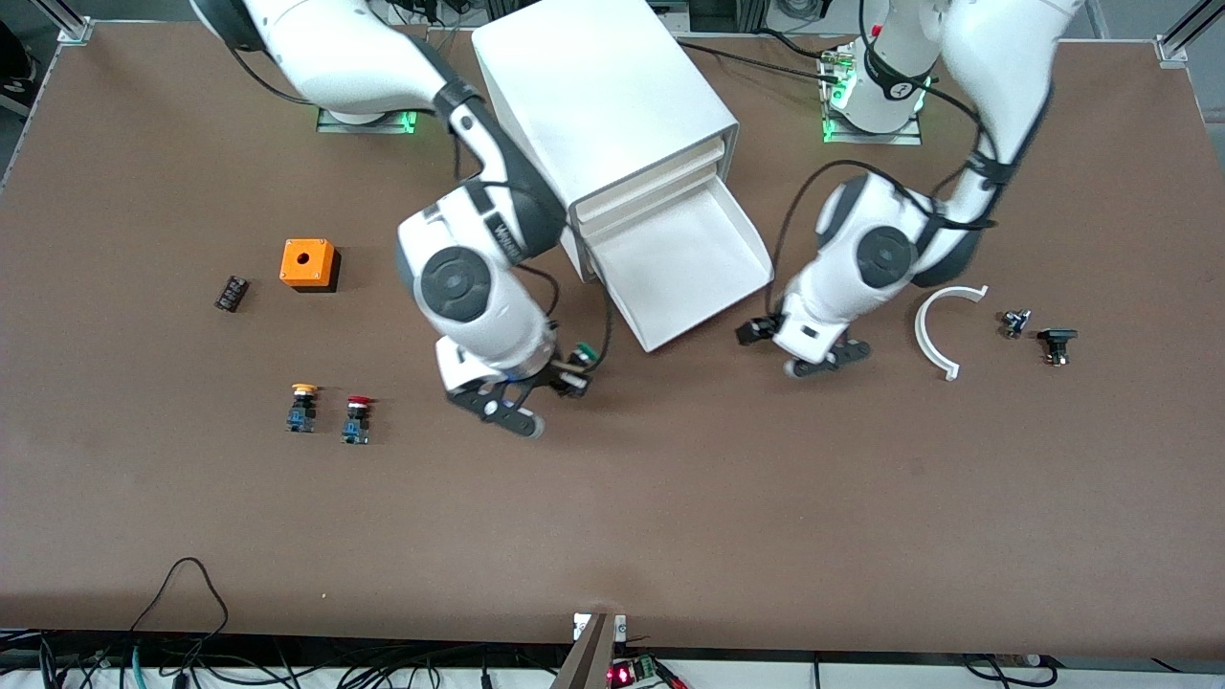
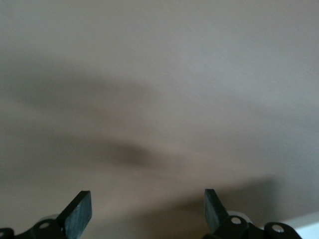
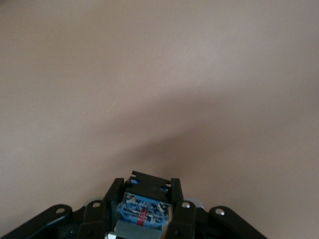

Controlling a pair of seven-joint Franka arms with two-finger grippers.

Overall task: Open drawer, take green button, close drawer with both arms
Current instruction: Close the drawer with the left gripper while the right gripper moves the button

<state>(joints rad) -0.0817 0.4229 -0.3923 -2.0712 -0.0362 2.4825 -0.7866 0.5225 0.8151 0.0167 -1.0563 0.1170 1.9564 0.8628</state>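
Observation:
The white cabinet [image 1: 603, 105] stands at the table's back middle, and its lower drawer [image 1: 713, 311] is pulled out, its tray showing bare. My right gripper [image 1: 571, 371] is over the table beside the drawer's front, toward the right arm's end. It is shut on the green-capped button [image 1: 584, 357]. In the right wrist view the gripper [image 3: 144, 199] clamps the button's blue base [image 3: 142, 211]. My left gripper [image 1: 802, 346] is low over the table beside the drawer's other front corner. In the left wrist view it [image 2: 147, 209] is open and empty, with only table between the fingers [image 2: 79, 211].
An orange box [image 1: 308, 263], a small black part [image 1: 231, 293], a yellow-capped button [image 1: 303, 407] and a red-capped button [image 1: 356, 419] lie toward the right arm's end. A white curved piece [image 1: 943, 330] and two small dark parts [image 1: 1014, 322] [image 1: 1057, 343] lie toward the left arm's end.

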